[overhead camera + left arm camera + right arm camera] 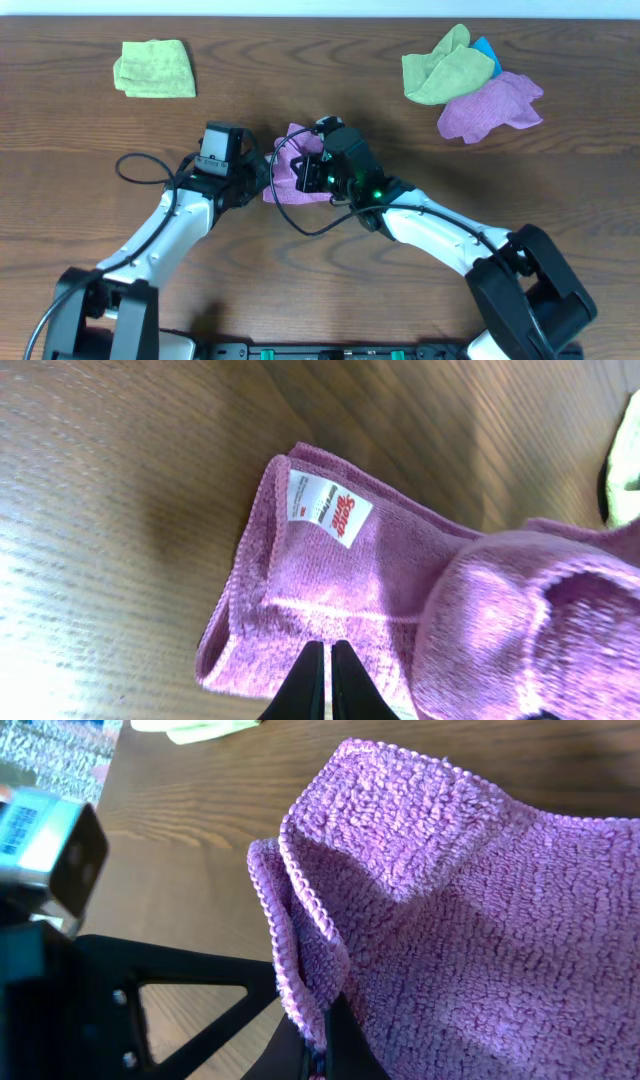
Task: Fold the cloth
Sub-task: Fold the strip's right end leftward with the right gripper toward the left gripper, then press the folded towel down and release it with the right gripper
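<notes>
The lilac-purple cloth (290,172) lies bunched and partly lifted at the table's middle, between my two grippers. In the left wrist view (380,580) its white tag (330,507) faces up near a corner. My left gripper (262,172) is at the cloth's left edge, with its fingers (326,650) pressed together above the near hem. My right gripper (306,172) sits over the cloth's right part. Its fingers (325,1042) are shut on a folded hem of the cloth (480,920), which rises in front of the camera.
A light green cloth (155,68) lies at the far left. At the far right are another green cloth (440,70), a blue piece (485,48) and a second purple cloth (490,108). The left arm's black frame (150,970) is close beside the right gripper.
</notes>
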You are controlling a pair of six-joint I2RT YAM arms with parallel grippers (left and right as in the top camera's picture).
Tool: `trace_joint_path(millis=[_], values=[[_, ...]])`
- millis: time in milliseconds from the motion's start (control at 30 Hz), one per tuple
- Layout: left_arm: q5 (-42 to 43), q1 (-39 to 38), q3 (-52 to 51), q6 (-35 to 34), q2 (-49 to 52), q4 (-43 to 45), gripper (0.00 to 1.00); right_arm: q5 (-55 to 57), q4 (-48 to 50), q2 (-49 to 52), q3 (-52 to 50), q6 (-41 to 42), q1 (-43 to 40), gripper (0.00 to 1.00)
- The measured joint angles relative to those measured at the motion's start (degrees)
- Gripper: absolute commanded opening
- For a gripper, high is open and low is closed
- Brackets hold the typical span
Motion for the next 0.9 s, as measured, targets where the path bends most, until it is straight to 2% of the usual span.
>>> trace_joint_path(millis=[333,500,900], values=[[-4.5,2.6,0.0,2.7,-4.3,-7.5,0.06,1.7,-1.0,0.0,2.1,-0.2,1.6,0.01],[-5.0,3.8,0.0,3.5,-4.3,-8.3,0.06,2.6,-1.2,0.2,2.4,-0.2,1.6,0.01],[-7.7,7.0,0.0,3.9,-10.3,-11.1,0.06,1.5,-4.9,9.0,10.6,-0.2,2.3,0.01]])
